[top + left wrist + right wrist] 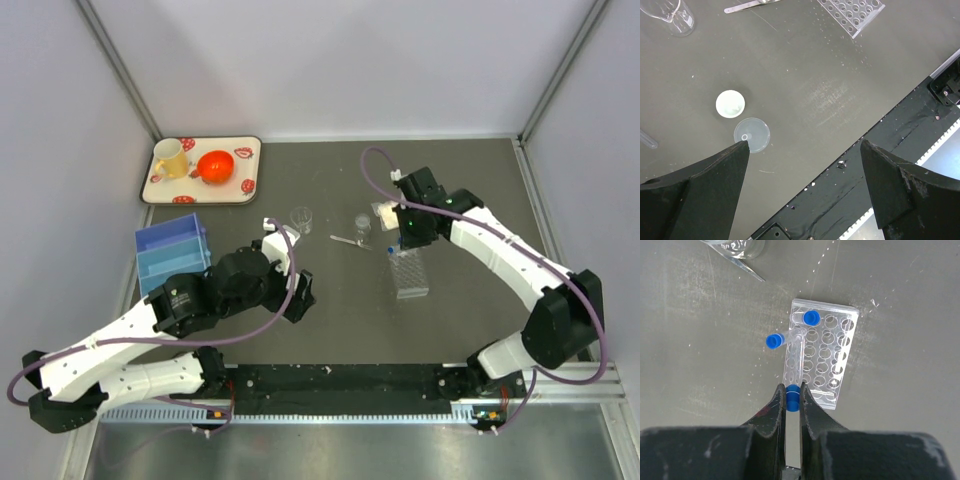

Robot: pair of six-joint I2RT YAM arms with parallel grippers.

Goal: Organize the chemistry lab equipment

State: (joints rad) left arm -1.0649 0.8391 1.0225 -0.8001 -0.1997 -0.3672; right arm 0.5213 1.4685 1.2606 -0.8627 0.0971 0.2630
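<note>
Right wrist view: looks straight down on right gripper, jaws pinching a blue-capped tube over the near end of a gridded clear tube rack lying flat on the dark table. Second tube upright in the rack's far corner; third tube tilted, cap past the left edge. Left wrist view: left gripper, jaws spread wide, above the table near a clear funnel and a tiny white cup.

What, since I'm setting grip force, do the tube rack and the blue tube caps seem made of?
Tube rack: probably clear rigid plastic, glossy; the table shows through and its edges glint. Blue caps: apparently opaque plastic, smooth, evenly coloured, with a soft sheen.
</note>
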